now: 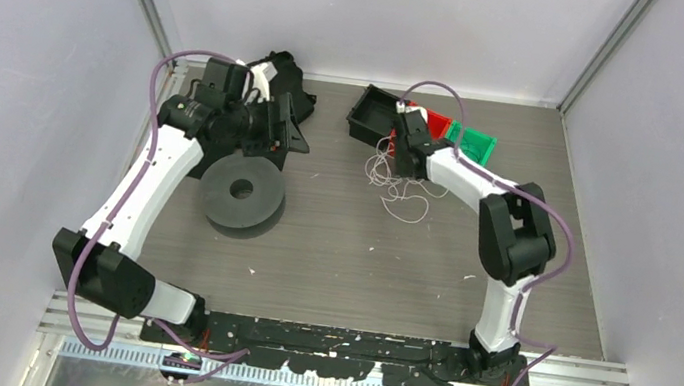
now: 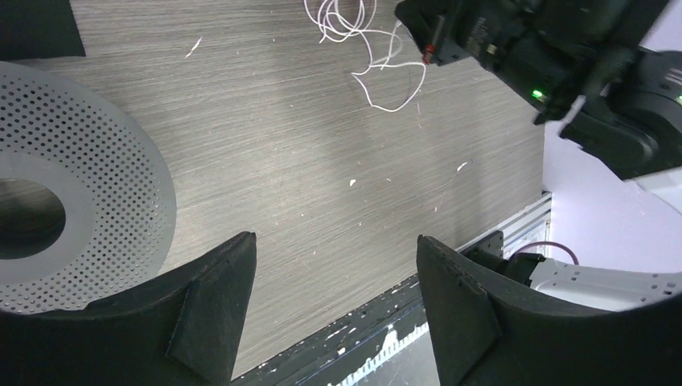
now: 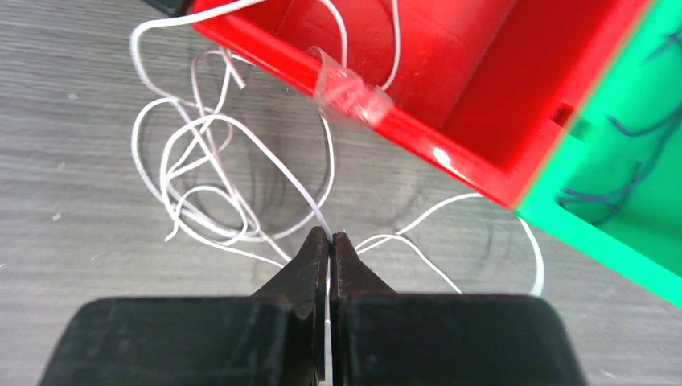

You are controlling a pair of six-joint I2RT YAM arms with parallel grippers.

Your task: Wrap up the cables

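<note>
A thin white cable (image 3: 201, 201) lies in curly loops on the grey table beside the red bin (image 3: 450, 72); it also shows in the top view (image 1: 397, 186) and in the left wrist view (image 2: 362, 40). One end runs up into the red bin. My right gripper (image 3: 330, 235) is shut on a strand of the cable, just in front of the bin. My left gripper (image 2: 334, 249) is open and empty, held above the table near the grey perforated spool (image 2: 72, 177), far left of the cable.
A green bin (image 3: 627, 177) with thin dark wires adjoins the red bin. A black bin (image 1: 374, 115) stands behind the cable. The grey spool (image 1: 240, 194) sits left of centre, with a black fixture (image 1: 280, 104) behind it.
</note>
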